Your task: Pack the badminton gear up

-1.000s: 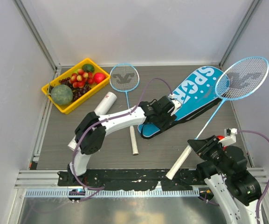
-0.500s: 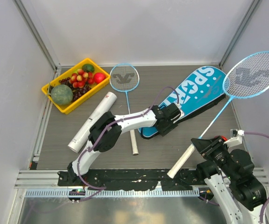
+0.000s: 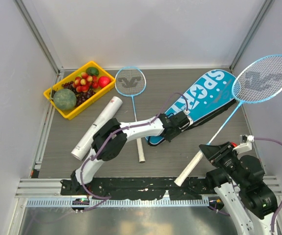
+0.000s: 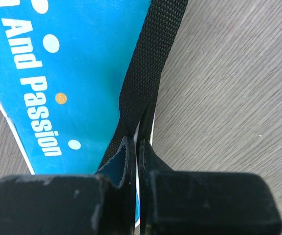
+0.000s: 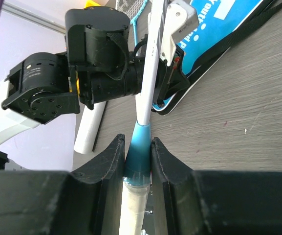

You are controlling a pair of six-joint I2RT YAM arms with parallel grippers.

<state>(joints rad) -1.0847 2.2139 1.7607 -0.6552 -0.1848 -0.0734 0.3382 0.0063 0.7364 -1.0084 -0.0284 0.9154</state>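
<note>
The blue "SPORT" racket bag [image 3: 209,95] lies flat at the right of the table. My left gripper [image 3: 179,123] is shut on the bag's near edge [image 4: 72,63], where its black strap [image 4: 145,73] runs in between the fingers [image 4: 137,147]. My right gripper [image 3: 214,152] is shut on the blue cone of a light-blue racket [image 5: 148,83]. That racket is held tilted in the air, with its head [image 3: 263,78] over the table's right rear. A second racket [image 3: 130,82] lies flat left of the bag. Further left lies the white tube [image 3: 97,127]. No shuttlecock shows.
A yellow tray [image 3: 50,95] of fruit stands at the back left corner. Something red [image 3: 232,144] peeks out beside my right wrist. Grey walls close in the table on three sides. My left arm [image 5: 97,63] stretches low across the middle.
My left gripper came down at the bag's near end and closed on its edge. My right gripper has carried the racket a little higher, still gripped.
</note>
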